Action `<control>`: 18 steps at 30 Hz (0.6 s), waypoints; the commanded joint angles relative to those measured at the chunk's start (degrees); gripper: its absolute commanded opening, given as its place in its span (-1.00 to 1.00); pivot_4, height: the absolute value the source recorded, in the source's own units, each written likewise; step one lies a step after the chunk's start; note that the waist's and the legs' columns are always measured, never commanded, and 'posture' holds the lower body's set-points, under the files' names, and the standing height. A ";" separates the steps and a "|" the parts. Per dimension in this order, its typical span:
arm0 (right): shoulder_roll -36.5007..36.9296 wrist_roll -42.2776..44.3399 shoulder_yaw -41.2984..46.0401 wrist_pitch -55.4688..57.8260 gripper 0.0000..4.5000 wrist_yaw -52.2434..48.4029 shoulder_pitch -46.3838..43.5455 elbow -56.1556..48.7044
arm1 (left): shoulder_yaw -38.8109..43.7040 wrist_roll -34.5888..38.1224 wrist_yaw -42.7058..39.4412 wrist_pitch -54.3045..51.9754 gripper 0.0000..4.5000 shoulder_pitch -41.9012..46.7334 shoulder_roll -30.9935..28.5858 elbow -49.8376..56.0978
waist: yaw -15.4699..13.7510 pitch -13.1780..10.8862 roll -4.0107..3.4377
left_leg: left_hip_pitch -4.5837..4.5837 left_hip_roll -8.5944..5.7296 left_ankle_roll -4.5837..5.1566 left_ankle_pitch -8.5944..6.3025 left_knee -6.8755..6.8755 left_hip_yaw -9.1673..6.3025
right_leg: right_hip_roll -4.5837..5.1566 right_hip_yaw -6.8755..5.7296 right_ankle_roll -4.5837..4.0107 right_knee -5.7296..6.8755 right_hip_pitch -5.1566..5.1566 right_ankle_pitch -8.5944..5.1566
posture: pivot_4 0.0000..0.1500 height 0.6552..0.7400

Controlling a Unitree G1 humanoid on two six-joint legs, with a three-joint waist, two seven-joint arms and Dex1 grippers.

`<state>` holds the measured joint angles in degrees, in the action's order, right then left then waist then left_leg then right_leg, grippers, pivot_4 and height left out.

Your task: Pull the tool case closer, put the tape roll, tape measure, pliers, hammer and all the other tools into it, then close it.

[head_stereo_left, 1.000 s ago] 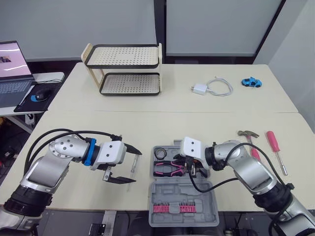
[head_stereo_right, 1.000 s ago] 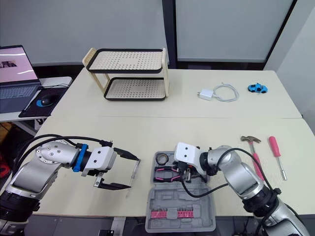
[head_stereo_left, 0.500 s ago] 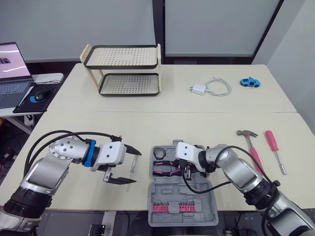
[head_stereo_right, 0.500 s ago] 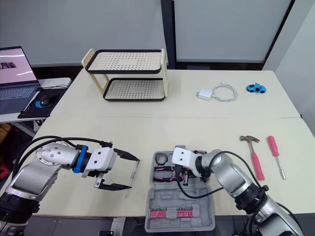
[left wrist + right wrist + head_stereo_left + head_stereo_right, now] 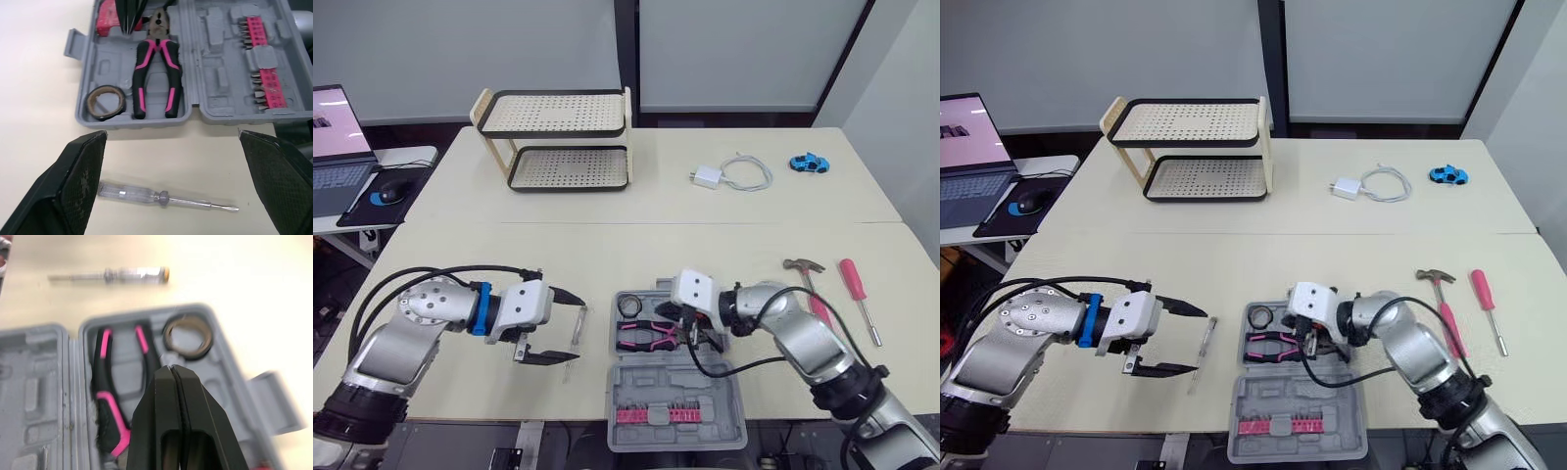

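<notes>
The grey tool case point(image 5: 677, 380) lies open near the table's front edge. In its tray lie the pink-handled pliers point(image 5: 646, 335), the tape roll point(image 5: 629, 306) and a red tape measure point(image 5: 105, 19); pink bits point(image 5: 651, 415) line the lid. My right gripper point(image 5: 690, 336) hovers shut over the tray's right part, nothing between its fingers point(image 5: 172, 382). My left gripper point(image 5: 576, 330) is open, one finger on each side of a clear-handled screwdriver point(image 5: 161, 196) lying on the table left of the case. A hammer point(image 5: 808, 284) and a pink screwdriver point(image 5: 857, 294) lie at the right.
A two-tier perforated rack point(image 5: 558, 137) stands at the back left. A white charger with cable point(image 5: 734, 174) and a blue toy car point(image 5: 812, 163) lie at the back right. A laptop point(image 5: 337, 147) sits on a side desk to the left.
My right gripper drifted a little left over the tray, then back right. My left gripper stays open around the clear screwdriver, its arm slightly lower. The camera shifted a bit.
</notes>
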<state>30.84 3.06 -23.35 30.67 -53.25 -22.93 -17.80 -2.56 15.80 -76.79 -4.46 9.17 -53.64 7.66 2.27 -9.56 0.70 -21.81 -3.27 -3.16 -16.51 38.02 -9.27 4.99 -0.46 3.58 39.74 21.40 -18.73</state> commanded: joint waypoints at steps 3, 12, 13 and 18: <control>7.96 5.49 9.82 2.17 -0.99 -2.52 4.55 -11.55 | 7.10 0.85 2.23 1.27 1.00 -3.85 -1.73 -3.37 | -0.35 0.00 0.00 | -0.01 0.01 0.04 -0.02 -0.01 0.00 | 0.02 -0.01 0.00 -0.08 -0.02 0.00 | 1.00 0.81; 22.85 7.93 27.27 -6.31 -0.99 -7.46 24.92 -15.57 | 10.37 0.40 2.11 3.58 1.00 -10.48 -2.61 -6.44 | -0.58 0.00 0.00 | -0.02 -0.01 0.25 -0.14 -0.03 0.05 | 0.04 -0.02 0.00 -0.24 -0.12 0.00 | 1.00 0.81; 23.59 7.32 28.33 -9.11 -0.99 -7.87 27.30 -15.02 | 9.96 0.76 1.74 3.45 1.00 -11.27 -2.38 -5.61 | -0.60 0.00 0.00 | 0.00 0.00 0.25 -0.14 -0.04 0.06 | 0.05 -0.02 0.00 -0.25 -0.15 0.00 | 1.00 0.81; 24.21 8.27 31.00 -13.15 -1.00 -8.80 34.85 -13.92 | 6.37 1.01 1.19 1.58 0.59 -12.75 -0.66 -2.04 | -0.59 0.00 0.00 | 0.03 0.03 0.26 -0.14 -0.03 0.12 | 0.05 -0.01 0.00 -0.29 -0.23 0.00 | 1.00 0.81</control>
<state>54.37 10.35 5.73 18.55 -61.48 11.42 -31.12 4.24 15.78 -75.28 -2.34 -3.31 -54.49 3.40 1.68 -9.56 0.70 -21.76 -3.25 -2.90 -16.65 37.99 -9.14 5.03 -0.47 3.58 39.44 21.13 -18.73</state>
